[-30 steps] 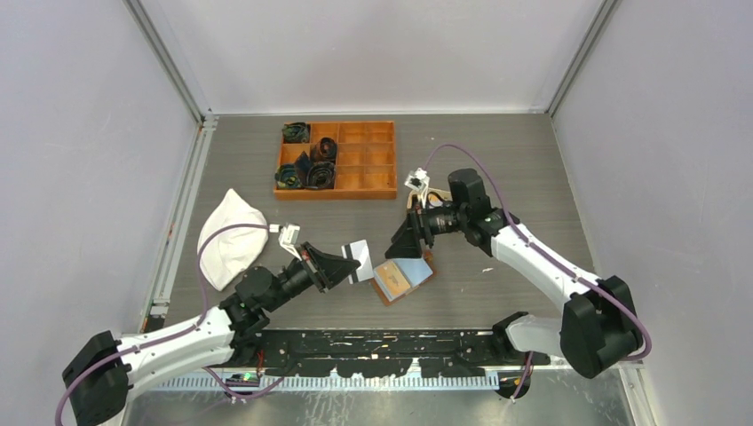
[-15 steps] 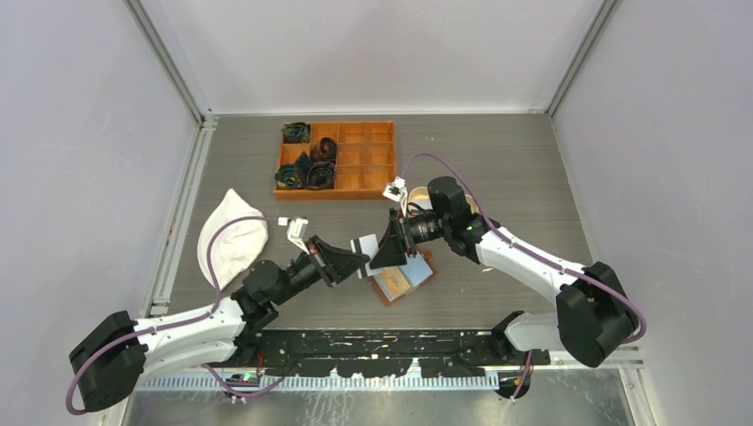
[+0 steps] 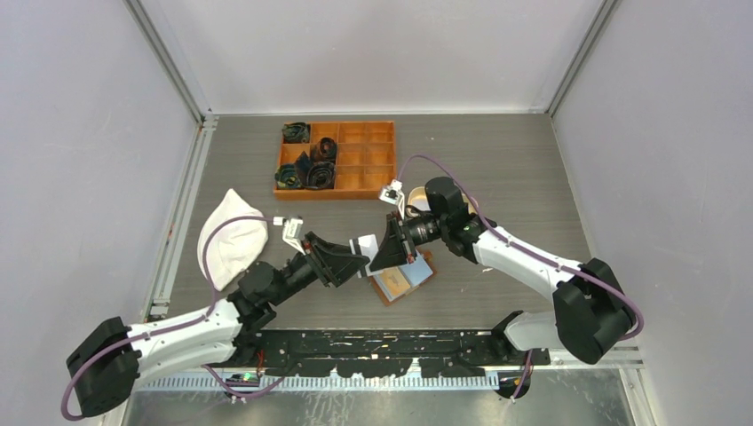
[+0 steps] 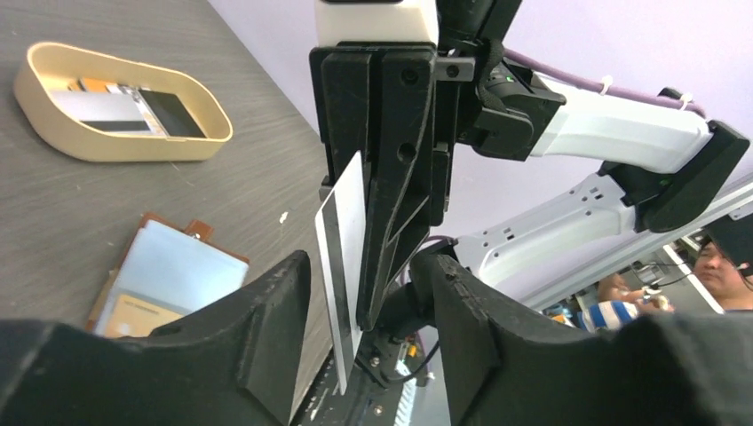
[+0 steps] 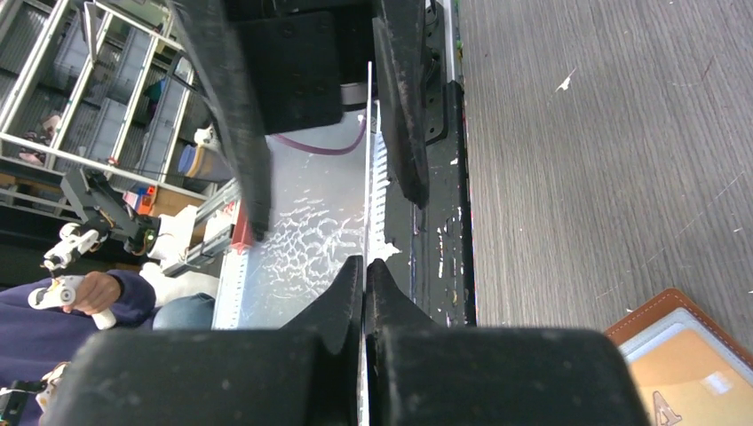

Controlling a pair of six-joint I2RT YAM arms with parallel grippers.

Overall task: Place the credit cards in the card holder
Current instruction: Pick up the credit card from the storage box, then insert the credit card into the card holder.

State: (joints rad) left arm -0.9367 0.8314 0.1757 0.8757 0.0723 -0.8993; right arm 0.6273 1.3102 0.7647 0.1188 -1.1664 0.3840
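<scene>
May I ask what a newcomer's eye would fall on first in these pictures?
Mid-table, the two arms meet by the open brown leather card holder: the right gripper is shut on a white-grey plastic card, which stands between the open jaws of the left gripper. At the far side sits an orange compartmented box.

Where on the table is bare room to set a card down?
Bare: the far right corner, right of the orange box; also the strip between the white cloth and that box. Crowded: around the card holder and beige tray.
</scene>
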